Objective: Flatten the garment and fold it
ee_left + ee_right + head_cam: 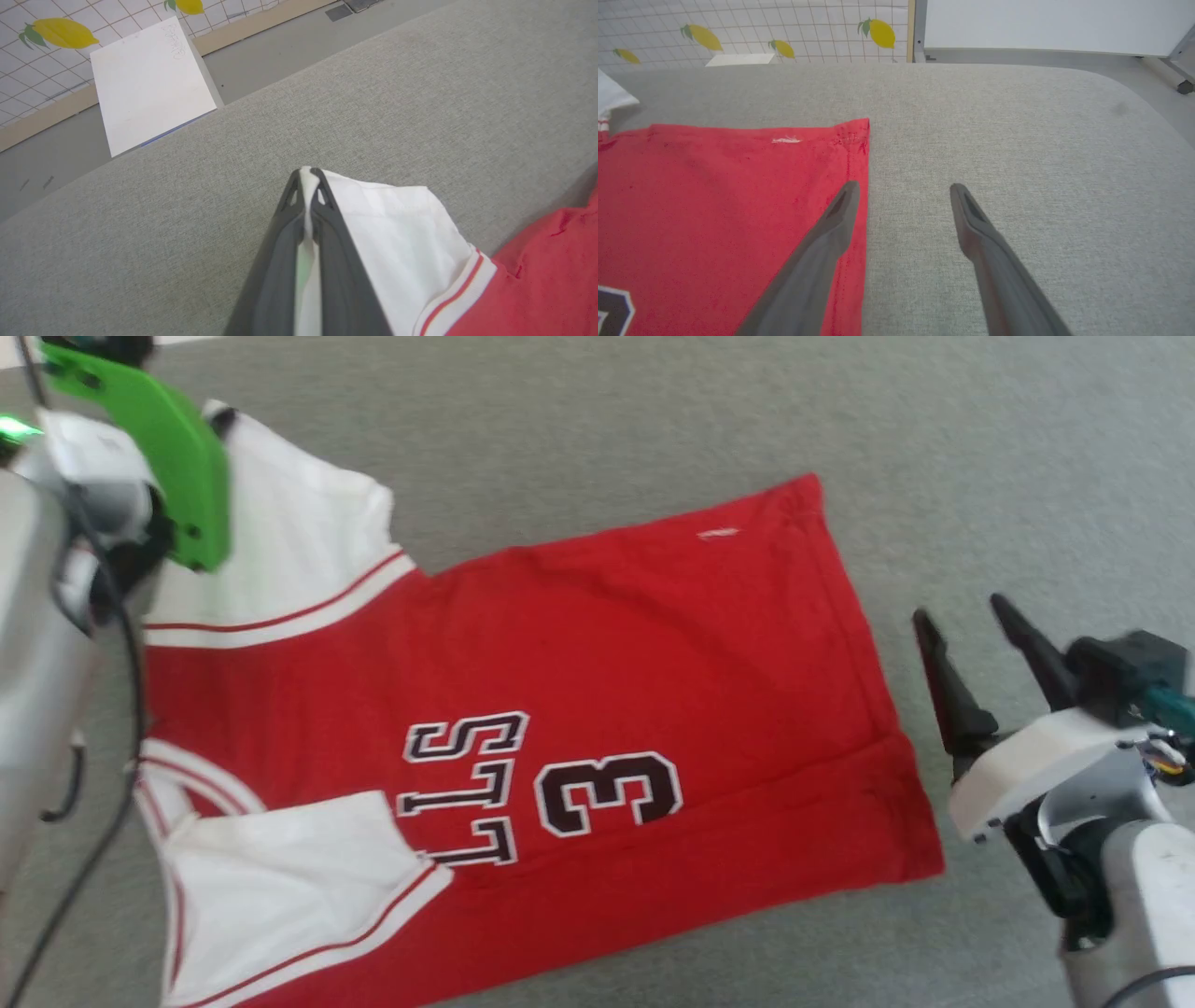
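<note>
Left pincer, shut on the jersey's far white sleeve edge, could lose that thin bite when pulling. Right pincer gapes empty beside the hem, anchoring nothing.

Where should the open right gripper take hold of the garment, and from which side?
Probably the hem's far corner, from the robot's right: that edge of the garment lies flat facing the right gripper, and the left gripper pinches the far sleeve.

Bare grey surface beside the garment
</note>
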Robot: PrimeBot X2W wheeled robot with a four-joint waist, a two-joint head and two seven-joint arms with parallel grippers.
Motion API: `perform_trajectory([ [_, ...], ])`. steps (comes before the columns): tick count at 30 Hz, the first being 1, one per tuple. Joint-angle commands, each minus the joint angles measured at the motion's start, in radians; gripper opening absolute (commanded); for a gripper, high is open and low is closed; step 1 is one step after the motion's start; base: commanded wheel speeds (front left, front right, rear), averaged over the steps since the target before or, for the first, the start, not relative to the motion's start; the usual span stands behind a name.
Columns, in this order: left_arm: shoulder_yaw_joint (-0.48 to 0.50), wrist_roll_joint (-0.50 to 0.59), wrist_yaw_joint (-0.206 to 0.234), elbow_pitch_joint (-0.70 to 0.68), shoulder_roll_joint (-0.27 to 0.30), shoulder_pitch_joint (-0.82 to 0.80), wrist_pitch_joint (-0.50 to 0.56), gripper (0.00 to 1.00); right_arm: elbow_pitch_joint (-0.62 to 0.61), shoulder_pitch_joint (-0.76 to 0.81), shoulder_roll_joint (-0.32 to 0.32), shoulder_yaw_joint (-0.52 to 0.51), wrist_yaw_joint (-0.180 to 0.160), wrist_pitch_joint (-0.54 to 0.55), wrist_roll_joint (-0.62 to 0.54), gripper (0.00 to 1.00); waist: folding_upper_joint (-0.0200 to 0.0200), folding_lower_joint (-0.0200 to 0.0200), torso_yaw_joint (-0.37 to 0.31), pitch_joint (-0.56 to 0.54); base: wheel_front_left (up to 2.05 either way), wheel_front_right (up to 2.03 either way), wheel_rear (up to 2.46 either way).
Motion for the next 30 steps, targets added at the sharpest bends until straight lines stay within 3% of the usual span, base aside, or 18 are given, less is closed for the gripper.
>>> perform_trajectory([
  [1,-0.007,0.015,-0.006,-0.022,-0.01,0.029,-0.034,0.0,-0.007,-0.023,-0.046,0.02,-0.001,0.059,0.02,1.0,0.0013,0.0,0.095,-0.075,0.0,0.0,0.0],
  [8,-0.018,0.04,0.019,-0.169,-0.039,0.119,-0.175,0.0,0.008,-0.12,-0.255,0.097,-0.001,0.318,0.108,1.0,0.0013,0.0,0.199,-0.11,0.0,0.0,0.0],
  [15,-0.003,0.045,0.089,-0.369,-0.036,0.211,-0.245,0.0,0.071,-0.279,-0.418,0.236,-0.001,0.527,0.21,1.0,0.0013,0.0,0.289,-0.084,0.0,0.0,0.0],
  [22,-0.013,0.071,0.155,-0.544,-0.025,0.295,-0.274,0.0,0.198,-0.448,-0.495,0.387,-0.001,0.636,0.274,1.0,0.0013,0.0,0.349,-0.033,0.0,0.0,0.0],
  [30,-0.044,0.102,0.185,-0.63,-0.034,0.339,-0.293,0.0,0.375,-0.558,-0.544,0.52,-0.001,0.67,0.309,1.0,0.0013,0.0,0.404,0.011,0.0,0.0,0.0],
])
